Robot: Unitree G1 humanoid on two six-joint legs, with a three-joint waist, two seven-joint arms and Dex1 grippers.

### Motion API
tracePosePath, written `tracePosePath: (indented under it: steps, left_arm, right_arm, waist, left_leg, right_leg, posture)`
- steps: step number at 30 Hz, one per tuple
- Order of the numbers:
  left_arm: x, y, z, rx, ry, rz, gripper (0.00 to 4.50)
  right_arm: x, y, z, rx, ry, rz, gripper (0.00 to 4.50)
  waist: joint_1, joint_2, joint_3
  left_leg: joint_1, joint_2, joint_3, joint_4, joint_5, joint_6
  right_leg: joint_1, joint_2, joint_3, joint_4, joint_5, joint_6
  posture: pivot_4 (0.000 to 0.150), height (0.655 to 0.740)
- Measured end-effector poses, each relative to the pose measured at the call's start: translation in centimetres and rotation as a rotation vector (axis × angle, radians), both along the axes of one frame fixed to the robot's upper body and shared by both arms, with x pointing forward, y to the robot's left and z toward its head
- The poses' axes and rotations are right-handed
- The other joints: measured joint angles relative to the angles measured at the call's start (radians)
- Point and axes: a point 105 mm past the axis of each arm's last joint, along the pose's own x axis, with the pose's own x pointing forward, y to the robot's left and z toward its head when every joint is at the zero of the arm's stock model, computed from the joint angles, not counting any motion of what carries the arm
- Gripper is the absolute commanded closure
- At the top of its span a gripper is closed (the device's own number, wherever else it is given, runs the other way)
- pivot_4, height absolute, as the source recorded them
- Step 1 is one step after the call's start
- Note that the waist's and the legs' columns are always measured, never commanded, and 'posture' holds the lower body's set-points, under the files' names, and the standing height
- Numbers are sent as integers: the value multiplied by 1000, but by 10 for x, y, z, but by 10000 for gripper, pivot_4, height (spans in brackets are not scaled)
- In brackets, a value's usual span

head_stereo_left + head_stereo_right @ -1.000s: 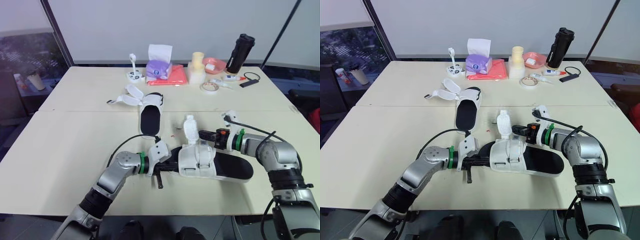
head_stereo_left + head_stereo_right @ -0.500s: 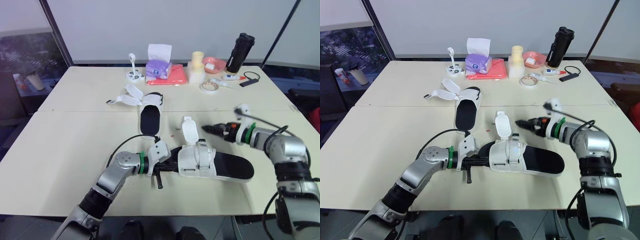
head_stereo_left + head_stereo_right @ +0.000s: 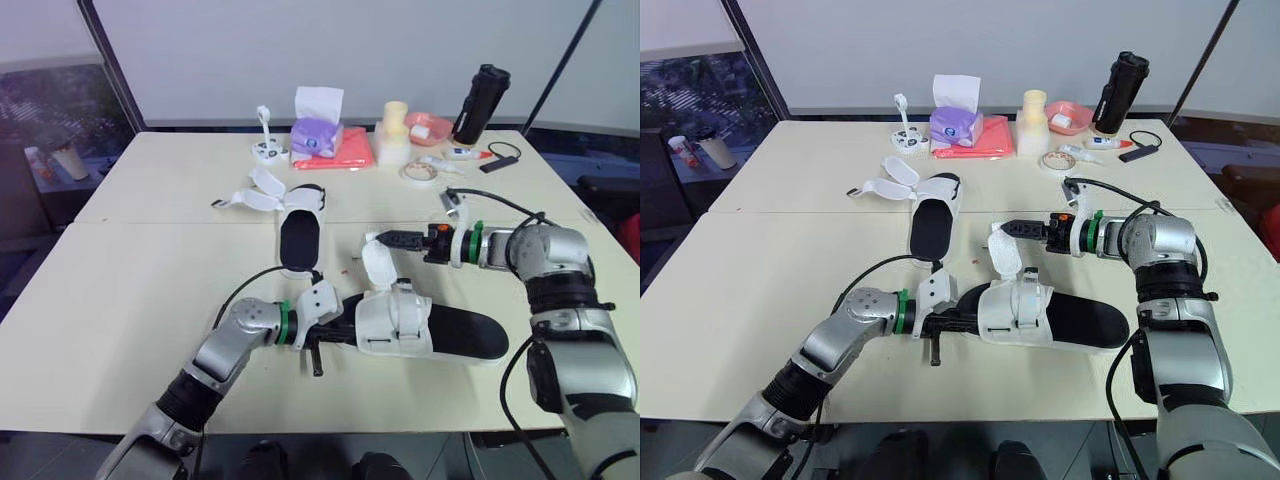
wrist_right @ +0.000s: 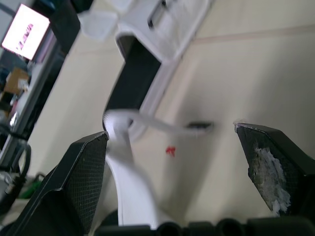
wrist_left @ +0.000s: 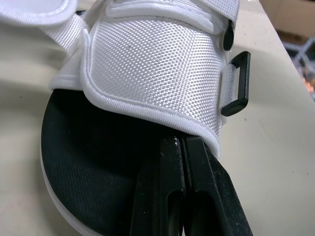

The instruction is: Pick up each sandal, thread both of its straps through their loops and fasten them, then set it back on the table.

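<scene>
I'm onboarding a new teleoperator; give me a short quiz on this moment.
1. True or false: the left hand is shut on the near sandal.
2. The right hand is: A) shut on a strap; B) open by the near sandal's raised strap; C) flat on the table.
3. Fill in: the far sandal has its straps ____.
Key: 1 true; 2 B; 3 undone.

Soft, even light falls from overhead, bright enough to leave the pale table (image 3: 130, 290) free of glare, with only faint, diffuse shadows under the near sandal (image 3: 440, 335) and the far sandal (image 3: 297, 240). The wall (image 3: 400, 50) behind is evenly lit, while the window (image 3: 45, 110) at the robot's far left is darker. In the left wrist view, the sandal's black sole sinks into deep shade beneath its white upper.
</scene>
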Motion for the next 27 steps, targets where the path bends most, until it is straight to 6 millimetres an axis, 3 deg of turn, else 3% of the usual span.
tracePosePath:
  steps: [9,14,17,24,27]
  left_arm:
    - [-1,0,-1,-4,2,3,45000]
    - [-1,0,-1,-8,0,13,45000]
    - [-2,0,-1,-10,0,13,45000]
    - [-2,-1,-1,-13,1,15,45000]
    - [-2,-1,-2,-15,1,18,45000]
  right_arm:
    - [6,20,16,161,96,25,223]
    - [7,42,15,217,147,72,223]
    - [12,53,15,228,170,66,8580]
    - [20,53,13,223,197,10,43732]
    - [21,49,11,175,166,13,44496]
  waist:
    - [1,0,0]
    - [-1,0,0]
    - [0,0,0]
    - [0,0,0]
    - [1,0,0]
  left_leg:
    - [0,0,0,-1,0,0]
    - [0,0,0,-1,0,0]
    - [0,-1,0,-1,0,0]
    - [0,-2,1,-1,0,0]
    - [0,-3,1,-1,0,0]
  right_leg:
    - [0,0,0,0,0,0]
    - [0,0,0,0,0,0]
    - [-1,0,0,0,0,0]
    - [-1,-1,0,0,0,0]
    - [0,-1,-1,0,0,0]
  posture:
    - [1500,7400]
    - [1500,7400]
    - [1500,7400]
    - [1500,7400]
    - [1500,7400]
